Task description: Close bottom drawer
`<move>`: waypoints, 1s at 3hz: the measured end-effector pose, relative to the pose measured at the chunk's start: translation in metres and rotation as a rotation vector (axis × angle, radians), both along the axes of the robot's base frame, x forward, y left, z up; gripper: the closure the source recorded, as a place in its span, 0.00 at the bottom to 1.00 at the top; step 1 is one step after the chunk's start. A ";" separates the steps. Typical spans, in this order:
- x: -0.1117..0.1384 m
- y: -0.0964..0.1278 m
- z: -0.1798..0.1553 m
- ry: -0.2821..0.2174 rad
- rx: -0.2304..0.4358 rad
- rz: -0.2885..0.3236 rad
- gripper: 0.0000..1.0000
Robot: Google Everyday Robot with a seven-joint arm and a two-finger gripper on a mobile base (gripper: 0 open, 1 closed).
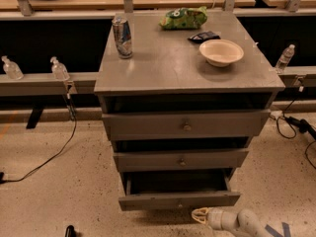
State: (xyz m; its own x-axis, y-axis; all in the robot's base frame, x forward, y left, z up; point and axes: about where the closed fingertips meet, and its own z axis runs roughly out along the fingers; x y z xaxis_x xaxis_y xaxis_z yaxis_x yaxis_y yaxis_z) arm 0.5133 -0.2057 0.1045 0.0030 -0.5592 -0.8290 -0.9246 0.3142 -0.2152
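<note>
The bottom drawer is the narrowest of three grey drawers in a grey cabinet. It is pulled out toward me, its dark inside showing, with a small knob in its low front panel. My gripper is at the bottom edge of the view, just below and in front of the drawer's front panel, right of its middle. Its pale fingertips point left. The white arm runs off to the lower right.
The mid-width drawer and widest drawer are above it. On the cabinet top stand a can, a white bowl, a green bag and a dark packet. Cables lie on the floor.
</note>
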 end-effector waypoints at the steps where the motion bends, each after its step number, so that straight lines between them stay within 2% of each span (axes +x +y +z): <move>1: 0.048 -0.006 0.022 -0.036 -0.033 -0.004 1.00; 2: 0.070 -0.005 0.031 -0.049 -0.053 0.005 1.00; 3: 0.070 -0.005 0.031 -0.049 -0.053 0.005 1.00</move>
